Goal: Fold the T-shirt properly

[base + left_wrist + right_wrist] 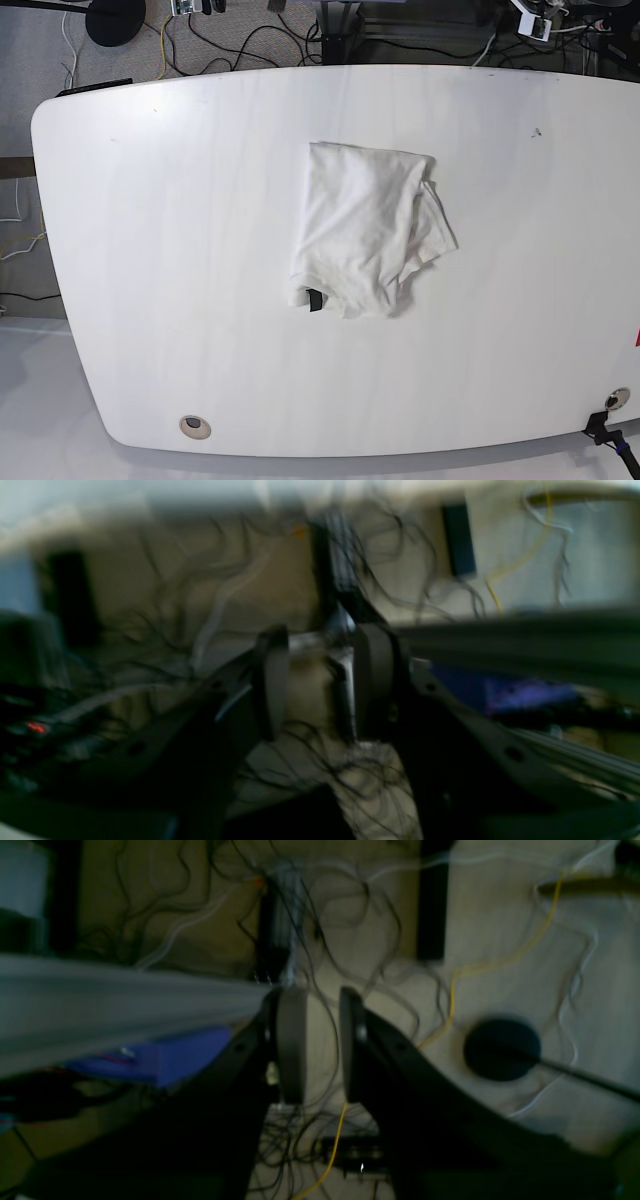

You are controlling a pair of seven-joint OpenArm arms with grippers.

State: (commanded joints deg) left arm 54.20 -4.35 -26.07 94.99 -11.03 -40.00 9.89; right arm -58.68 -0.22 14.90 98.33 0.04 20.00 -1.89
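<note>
Closest to the lens in both wrist views are our own dark fingers, blurred and in shadow. On our left gripper (pixel 322 680) the two fingers (pixel 272 680) stand apart with a clear gap between them, and nothing is held there. On our right gripper (pixel 322 1045) the two fingers (pixel 292 1045) also stand apart, the gap narrower, again with nothing between them. Beyond each pair we see a pale floor strewn with tangled dark cables (pixel 320 930). A yellow cable (pixel 500 960) crosses the floor in the right wrist view, and a round black base (pixel 501 1050) sits on that floor to the right of the fingers. A grey bar-like edge (pixel 520 640) runs across the right side of the left wrist view; a similar pale edge (pixel 125 1005) crosses the left side of the right wrist view. Both are too blurred for us to say more.

From the base view parts of both grippers show at the top edge. A large white table (pixel 150 250) with rounded corners fills the picture. The T-shirt (pixel 365 225) lies near the middle of it, slightly toward the far edge, as a compact, roughly folded white bundle with only plain fabric showing. Its layers do not line up: loose edges stick out along the right side, and the near edge is uneven. A small dark tag (pixel 315 299) shows at its near left corner. A round grey grommet (pixel 194 427) sits in the tabletop near the front left edge, well apart from the shirt.
</note>
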